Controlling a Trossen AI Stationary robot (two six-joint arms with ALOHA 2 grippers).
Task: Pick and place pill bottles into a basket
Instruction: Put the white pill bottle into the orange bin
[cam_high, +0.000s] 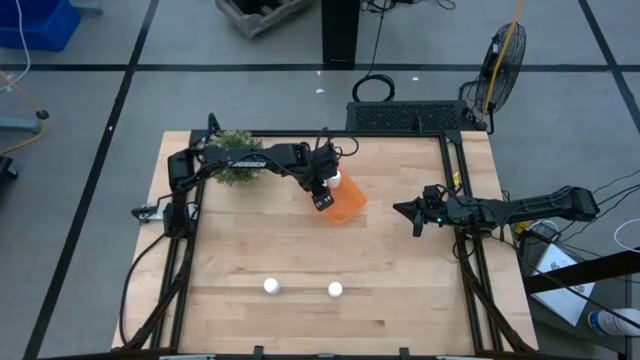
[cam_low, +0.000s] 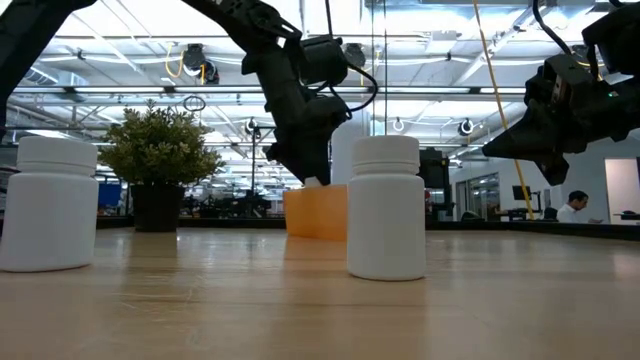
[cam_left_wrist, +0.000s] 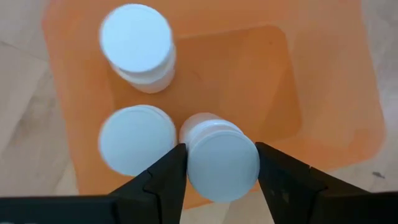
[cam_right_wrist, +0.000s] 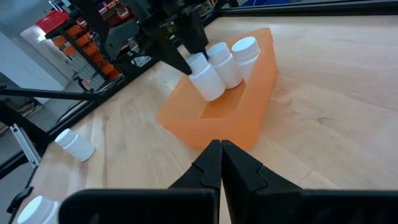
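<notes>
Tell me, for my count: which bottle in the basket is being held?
The one between the left end effector's fingers, beside two free-standing bottles in the orange basket.

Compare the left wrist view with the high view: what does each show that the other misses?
Only the left wrist view shows three pill bottles over the basket: two standing inside, one between the left gripper fingers. Only the high view shows two pill bottles on the table, the potted plant and the idle right gripper. Both show the orange basket beneath the left gripper.
</notes>
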